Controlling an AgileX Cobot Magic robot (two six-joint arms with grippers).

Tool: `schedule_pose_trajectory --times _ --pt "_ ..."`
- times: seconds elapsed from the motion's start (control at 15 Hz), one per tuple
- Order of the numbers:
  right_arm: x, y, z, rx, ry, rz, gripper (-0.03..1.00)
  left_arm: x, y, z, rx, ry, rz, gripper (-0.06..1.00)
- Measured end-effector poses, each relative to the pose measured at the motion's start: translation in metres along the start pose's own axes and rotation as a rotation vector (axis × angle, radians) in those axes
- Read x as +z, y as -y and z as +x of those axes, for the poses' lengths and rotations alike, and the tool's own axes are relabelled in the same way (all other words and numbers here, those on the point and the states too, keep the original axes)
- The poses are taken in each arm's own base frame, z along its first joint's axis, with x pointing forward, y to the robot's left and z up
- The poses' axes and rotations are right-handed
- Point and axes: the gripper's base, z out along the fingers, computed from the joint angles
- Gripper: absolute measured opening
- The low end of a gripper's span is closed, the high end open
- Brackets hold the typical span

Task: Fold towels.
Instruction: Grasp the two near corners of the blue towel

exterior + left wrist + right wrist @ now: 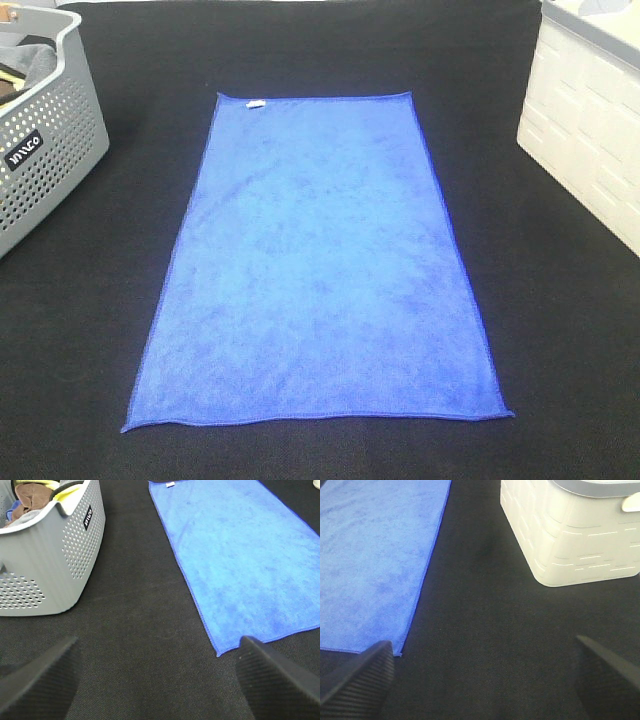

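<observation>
Towel (pixel 320 260) lies flat on the black mat (pixel 570 360), long axis running straight away from both grippers. The left gripper (pixel 157 685) and right gripper (pixel 480 690) gape wide, empty, a near corner just ahead of each, neither arm closer.

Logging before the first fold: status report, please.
Left gripper open, empty. Right gripper open, empty. Blue towel spread flat, unfolded, between grey basket and white basket. Nothing on the towel.
</observation>
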Motion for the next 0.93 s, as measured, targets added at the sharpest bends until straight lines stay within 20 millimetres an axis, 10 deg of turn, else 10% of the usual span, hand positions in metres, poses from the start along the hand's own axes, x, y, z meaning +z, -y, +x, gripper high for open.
schedule_pose_trajectory --times 0.93 --pt "0.0000 0.0000 0.0000 0.000 0.000 0.000 0.89 0.0000 0.0000 0.0000 0.000 0.000 0.000 0.80"
